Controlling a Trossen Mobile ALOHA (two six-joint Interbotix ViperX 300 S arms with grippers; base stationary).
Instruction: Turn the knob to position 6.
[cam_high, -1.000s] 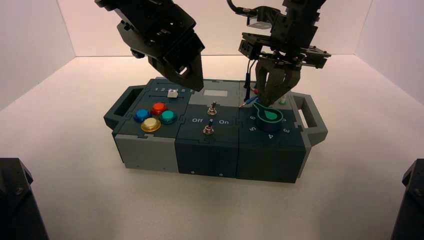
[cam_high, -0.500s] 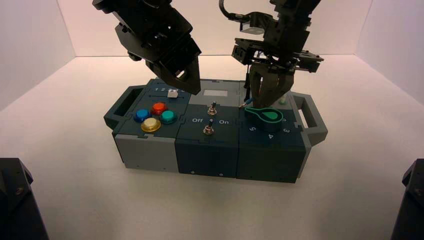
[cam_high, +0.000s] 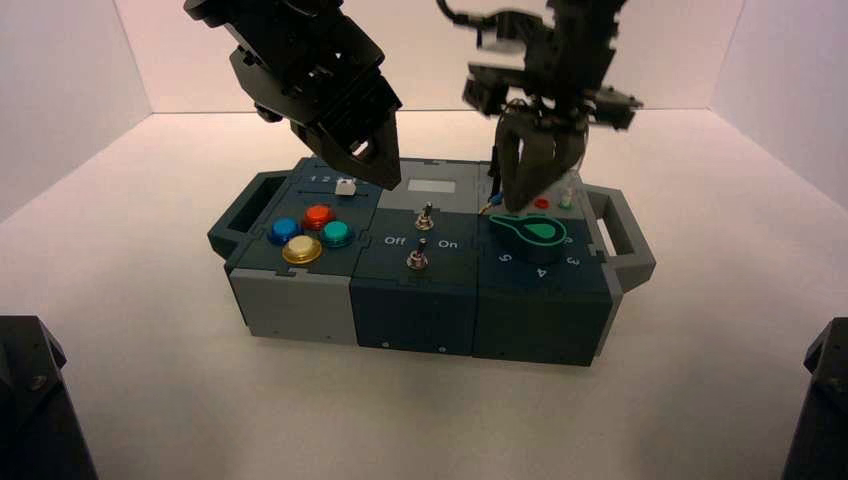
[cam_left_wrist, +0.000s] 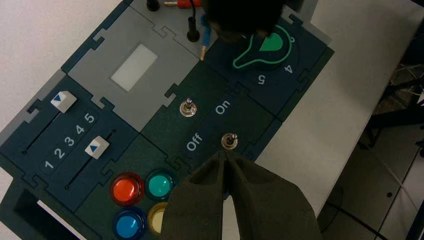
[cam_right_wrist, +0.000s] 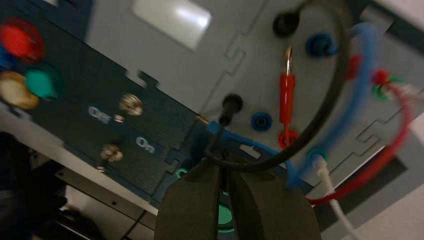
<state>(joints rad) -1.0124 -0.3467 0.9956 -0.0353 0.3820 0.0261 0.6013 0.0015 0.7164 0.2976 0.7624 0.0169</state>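
Setting reads as a robotics lab or test bench. Two black robot arms (cam_high: 320, 85) reach in over a box (cam_high: 415, 260) fitted with coloured push buttons (cam_left_wrist: 126, 190), metal toggle switches (cam_left_wrist: 188, 108), numbered sliders (cam_left_wrist: 63, 101), a dial (cam_left_wrist: 270, 44) and plug-in wires (cam_right_wrist: 320, 120). Box sits on a pale, plain tabletop (cam_high: 250, 410); upright white panels (cam_high: 430, 55) enclose it at the back and both sides. Past the table edge: tiled floor (cam_left_wrist: 385, 172), loose cables (cam_left_wrist: 356, 220) lying across it, dark frame parts (cam_left_wrist: 395, 112) nearby.
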